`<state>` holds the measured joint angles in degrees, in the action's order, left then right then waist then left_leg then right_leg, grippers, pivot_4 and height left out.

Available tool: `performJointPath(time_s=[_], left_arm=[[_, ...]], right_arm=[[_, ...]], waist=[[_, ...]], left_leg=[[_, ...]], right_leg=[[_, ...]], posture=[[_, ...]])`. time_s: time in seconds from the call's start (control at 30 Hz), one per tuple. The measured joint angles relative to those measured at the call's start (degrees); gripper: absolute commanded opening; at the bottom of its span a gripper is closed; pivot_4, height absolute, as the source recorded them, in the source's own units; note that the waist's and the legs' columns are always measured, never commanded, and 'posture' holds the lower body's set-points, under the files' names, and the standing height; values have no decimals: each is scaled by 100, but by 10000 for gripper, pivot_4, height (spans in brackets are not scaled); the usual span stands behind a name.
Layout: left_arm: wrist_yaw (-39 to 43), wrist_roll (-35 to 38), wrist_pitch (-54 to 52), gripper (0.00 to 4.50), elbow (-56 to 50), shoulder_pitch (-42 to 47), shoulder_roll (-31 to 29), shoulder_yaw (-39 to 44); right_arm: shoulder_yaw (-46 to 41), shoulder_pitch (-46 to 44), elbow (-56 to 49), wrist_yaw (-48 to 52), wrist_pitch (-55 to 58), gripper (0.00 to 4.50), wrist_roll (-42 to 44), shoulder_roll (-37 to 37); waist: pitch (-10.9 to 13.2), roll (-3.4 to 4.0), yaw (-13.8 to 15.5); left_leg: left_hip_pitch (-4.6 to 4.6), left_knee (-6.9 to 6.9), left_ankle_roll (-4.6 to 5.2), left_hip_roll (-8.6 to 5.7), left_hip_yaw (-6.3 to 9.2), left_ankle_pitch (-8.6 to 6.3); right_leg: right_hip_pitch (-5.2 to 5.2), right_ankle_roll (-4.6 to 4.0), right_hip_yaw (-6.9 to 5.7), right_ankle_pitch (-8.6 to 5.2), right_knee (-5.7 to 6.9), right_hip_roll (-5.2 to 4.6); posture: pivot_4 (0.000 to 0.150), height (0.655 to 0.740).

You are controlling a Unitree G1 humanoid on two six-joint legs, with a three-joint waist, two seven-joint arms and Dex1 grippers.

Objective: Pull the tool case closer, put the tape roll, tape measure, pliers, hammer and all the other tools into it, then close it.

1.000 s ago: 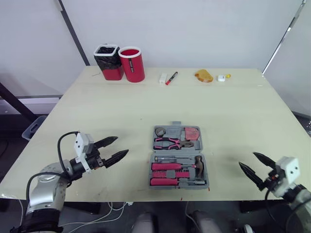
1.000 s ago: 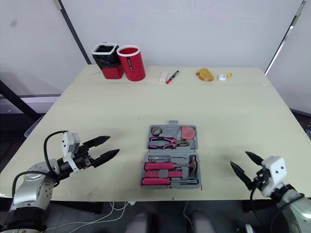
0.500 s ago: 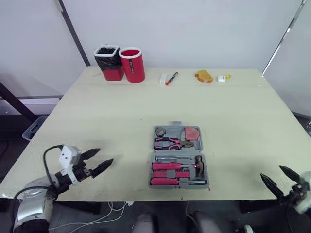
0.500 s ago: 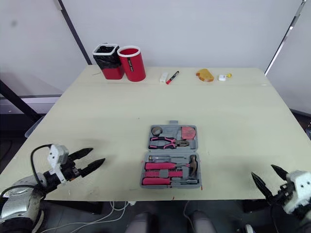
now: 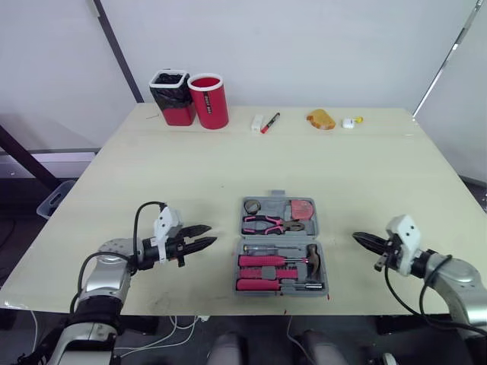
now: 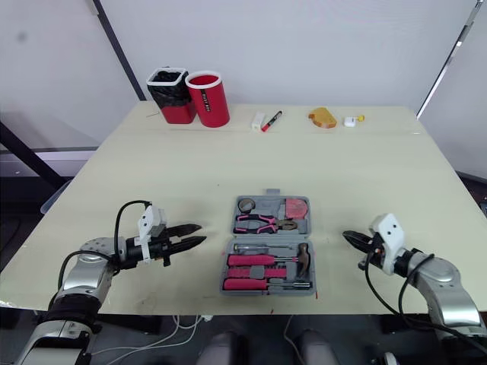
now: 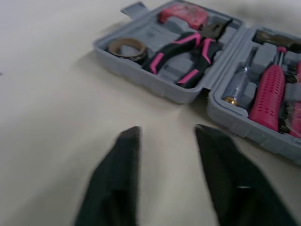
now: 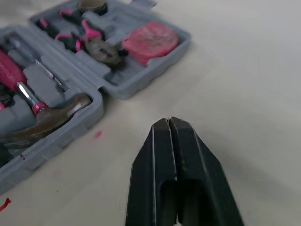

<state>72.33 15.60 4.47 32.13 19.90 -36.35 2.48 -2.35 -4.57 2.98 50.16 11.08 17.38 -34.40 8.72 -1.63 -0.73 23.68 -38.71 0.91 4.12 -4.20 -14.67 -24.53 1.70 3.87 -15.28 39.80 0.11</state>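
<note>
The grey tool case (image 5: 280, 248) lies open near the table's front edge. Its far half holds the tape roll (image 5: 251, 206), pink-handled pliers (image 5: 270, 224) and red tape measure (image 5: 300, 208). Its near half holds the hammer (image 5: 310, 257) and pink-handled screwdrivers (image 5: 262, 261). My left gripper (image 5: 204, 234) hovers just left of the case, pointing at it, its fingers (image 7: 127, 155) a little apart with nothing between them. To the right of the case my right gripper (image 5: 359, 239) points at it, shut and empty, with its fingers (image 8: 162, 155) pressed together.
At the table's back stand a red cup (image 5: 208, 101) and a red bin with a black liner (image 5: 171, 97). A marker (image 5: 268, 122), a small white block (image 5: 256, 122), an orange lump (image 5: 319, 119) and a small white item (image 5: 348, 122) also lie there.
Both arms have swung in from the table's front corners toward the case. The left fingers have narrowed, and the right fingers have gone from open to shut.
</note>
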Motion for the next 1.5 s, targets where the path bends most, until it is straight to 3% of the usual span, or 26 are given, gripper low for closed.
performJointPath(time_s=[0.03, 0.1, 0.13, 0.47, 1.17, 1.5], left_arm=[[56, -61, 13, 7827, 90, 92, 1, -78], [134, -122, 32, 388, 194, 214, 21, -162], [192, -210, 62, 154, 305, 336, 30, -269], [470, -790, 465, 154, 1327, 1064, 481, -802], [454, -1262, 1016, 154, 2452, 1785, 875, -963], [639, -1304, 936, 154, 2230, 1669, 902, -947]], right_arm=[[155, -158, 161, 48, -7, 0, -127, 1], [321, -332, 311, 94, -15, 0, -247, 14], [464, -519, 473, 133, -46, 0, -371, 32], [1283, -1528, 1682, 432, -552, 0, -1205, 258], [1396, -1572, 1707, 479, -730, 0, -1376, 624], [1373, -1331, 1204, 825, -246, 0, -1256, 513]], waist=[[1, 1, -1], [1, 1, -4], [1, 1, -6], [1, 1, -1], [0, 2, -10], [0, 4, -5]], left_leg=[[2, -2, 0, 0, -1, 0], [3, -6, 0, 0, -1, 0], [2, -8, 0, 0, -1, 0], [7, -17, 1, 0, -1, 0], [5, -23, 1, 1, 1, 0], [7, -25, 1, 2, 2, -1]], right_leg=[[-2, 0, 0, 0, 0, 0], [-2, 0, 0, 1, 1, 0], [-2, 0, 0, 1, 2, 0], [-2, 1, -1, 1, 2, 2], [0, 1, -2, 1, 9, 5], [1, 1, -3, 1, 6, 4]], posture=[[1500, 7400], [1500, 7400], [1500, 7400], [1500, 7400], [1500, 7400], [1500, 7400]])
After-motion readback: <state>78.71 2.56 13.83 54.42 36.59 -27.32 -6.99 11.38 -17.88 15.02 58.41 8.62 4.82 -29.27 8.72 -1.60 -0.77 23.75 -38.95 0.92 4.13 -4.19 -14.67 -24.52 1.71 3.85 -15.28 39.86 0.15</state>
